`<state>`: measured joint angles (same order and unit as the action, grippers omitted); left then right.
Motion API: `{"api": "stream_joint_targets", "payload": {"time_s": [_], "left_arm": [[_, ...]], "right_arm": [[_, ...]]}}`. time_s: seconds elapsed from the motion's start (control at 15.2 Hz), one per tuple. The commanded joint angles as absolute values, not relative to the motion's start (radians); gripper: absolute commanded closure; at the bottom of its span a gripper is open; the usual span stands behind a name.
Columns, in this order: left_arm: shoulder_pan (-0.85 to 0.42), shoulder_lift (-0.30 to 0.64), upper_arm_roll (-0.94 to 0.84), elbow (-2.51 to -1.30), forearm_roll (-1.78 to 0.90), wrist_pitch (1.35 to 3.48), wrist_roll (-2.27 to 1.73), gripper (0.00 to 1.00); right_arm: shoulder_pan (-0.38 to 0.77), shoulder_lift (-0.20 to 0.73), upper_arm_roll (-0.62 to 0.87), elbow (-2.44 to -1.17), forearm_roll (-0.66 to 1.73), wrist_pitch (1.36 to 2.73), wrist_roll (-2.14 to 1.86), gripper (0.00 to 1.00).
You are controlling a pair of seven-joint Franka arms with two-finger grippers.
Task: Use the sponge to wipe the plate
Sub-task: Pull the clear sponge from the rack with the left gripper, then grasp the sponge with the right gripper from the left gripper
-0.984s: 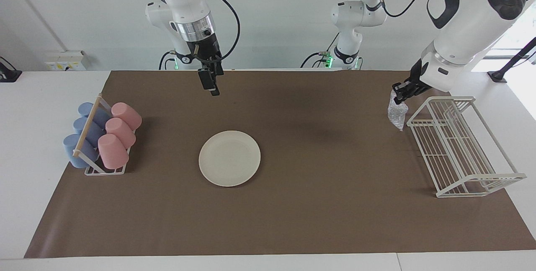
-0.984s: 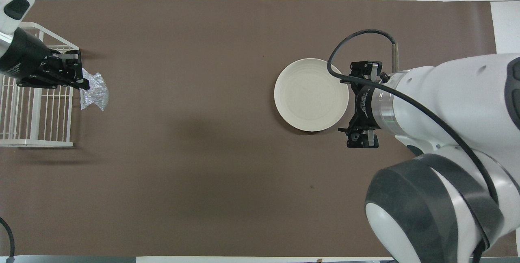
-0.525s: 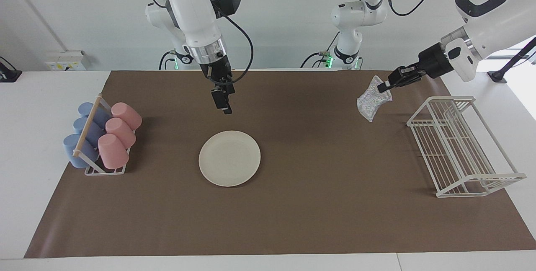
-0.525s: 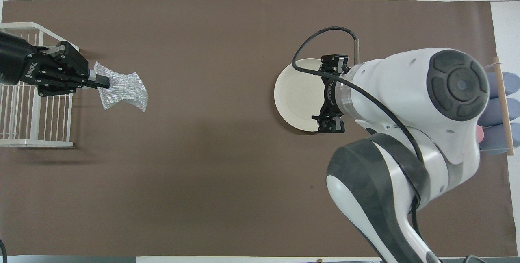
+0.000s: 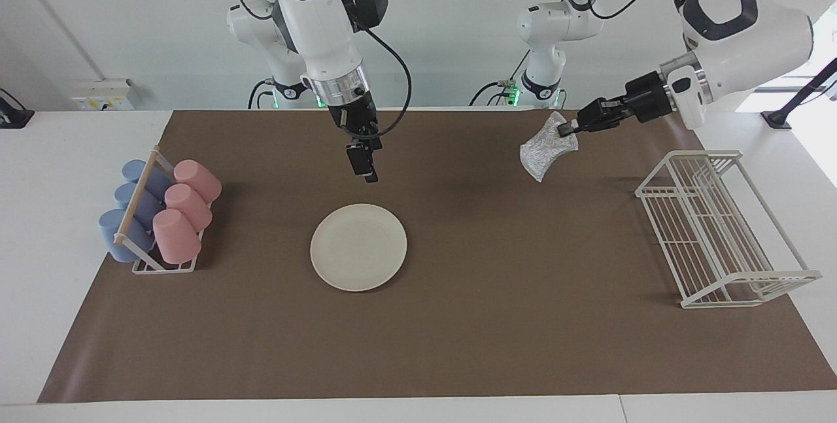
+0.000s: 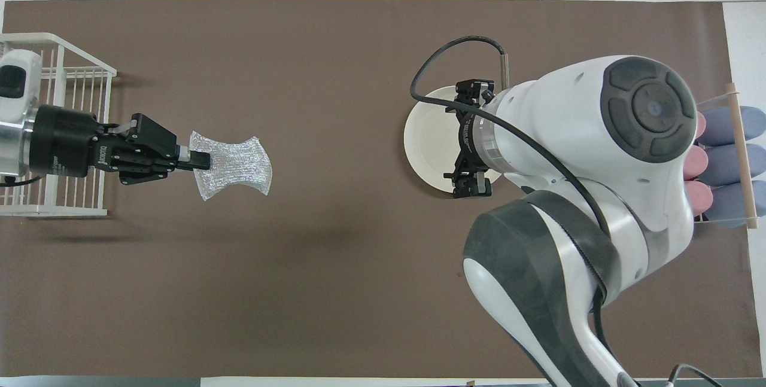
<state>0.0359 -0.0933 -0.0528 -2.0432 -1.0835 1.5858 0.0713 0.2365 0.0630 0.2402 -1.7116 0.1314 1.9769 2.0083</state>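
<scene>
The cream-white plate [image 5: 358, 247] lies flat on the brown mat, partly covered by the right arm in the overhead view [image 6: 426, 142]. My left gripper [image 5: 567, 129] [image 6: 200, 160] is shut on one end of the silvery, crinkled sponge [image 5: 543, 145] [image 6: 234, 164]. It holds the sponge in the air over the mat, between the wire rack and the plate, and the sponge hangs free. My right gripper [image 5: 363, 167] [image 6: 471, 136] points down, raised over the plate's edge without touching it. It is open and holds nothing.
A white wire rack [image 5: 719, 227] [image 6: 54, 136] stands at the left arm's end of the mat. A holder with pink and blue cups [image 5: 160, 214] [image 6: 721, 165] sits at the right arm's end. The brown mat [image 5: 497, 318] covers most of the table.
The left gripper carried the sponge from beside the wire rack toward the middle of the table. The right arm swung down and closer over the plate.
</scene>
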Motion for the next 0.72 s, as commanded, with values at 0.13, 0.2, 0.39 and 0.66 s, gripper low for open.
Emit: {"api": "stream_joint_targets", "payload": {"time_s": [0.13, 0.2, 0.39, 0.66], "left_arm": [[-0.054, -0.127, -0.048, -2.193, -1.268, 1.624, 0.239, 1.0], [-0.069, -0.127, -0.048, -2.213, -1.31, 1.626, 0.268, 1.0], [-0.089, -0.133, -0.051, -2.296, -1.417, 1.652, 0.343, 1.0], [-0.135, -0.149, -0.051, -2.358, -1.56, 1.69, 0.408, 1.0]], "right_arm": [[0.274, 0.174, 0.239, -1.516, 0.094, 1.827, 2.048, 0.0], [0.291, 0.219, 0.238, -1.452, 0.092, 1.8, 2.098, 0.0], [0.386, 0.299, 0.241, -1.344, 0.035, 1.772, 2.236, 0.0], [0.429, 0.272, 0.244, -1.413, 0.034, 1.778, 2.241, 0.0]]}}
